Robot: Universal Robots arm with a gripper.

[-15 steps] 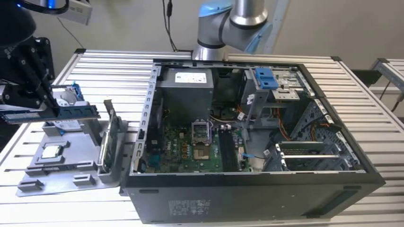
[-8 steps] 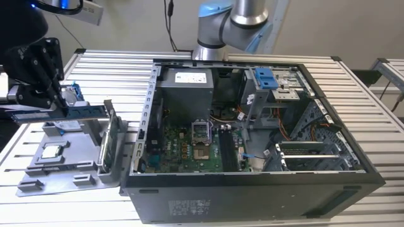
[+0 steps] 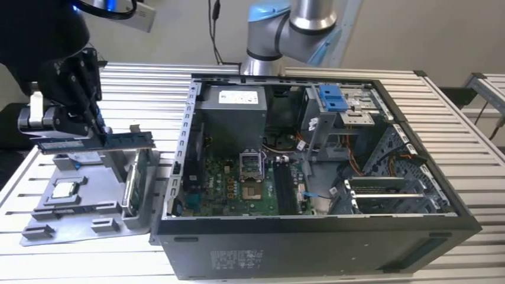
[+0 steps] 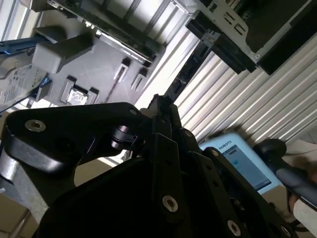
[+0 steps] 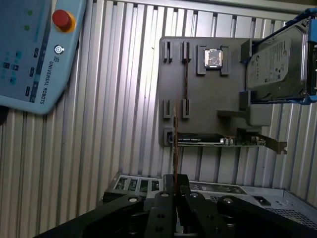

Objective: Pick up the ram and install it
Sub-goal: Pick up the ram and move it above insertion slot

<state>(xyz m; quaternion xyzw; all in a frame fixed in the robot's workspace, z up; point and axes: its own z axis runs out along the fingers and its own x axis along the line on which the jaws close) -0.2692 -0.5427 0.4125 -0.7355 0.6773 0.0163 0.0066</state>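
Observation:
The ram (image 3: 130,139), a long, narrow dark stick, sticks out level from my black gripper (image 3: 101,136), which is shut on the middle of it. It hangs a little above the grey parts tray (image 3: 87,201) at the exterior view's left. In the first wrist view the ram (image 5: 177,144) shows edge-on as a thin line running out from the gripper (image 5: 177,191) over the tray (image 5: 208,89). The second wrist view has the ram (image 4: 184,74) reaching from the gripper (image 4: 161,105) towards the case. The motherboard's dark memory slots (image 3: 282,183) lie inside the open computer case (image 3: 316,160).
On the tray are a silver hard drive in a blue frame (image 5: 275,64), a small processor (image 5: 213,57) and a green board on edge (image 5: 218,141). A teach pendant (image 5: 34,49) lies on the slatted table. The arm's base (image 3: 288,29) stands behind the case.

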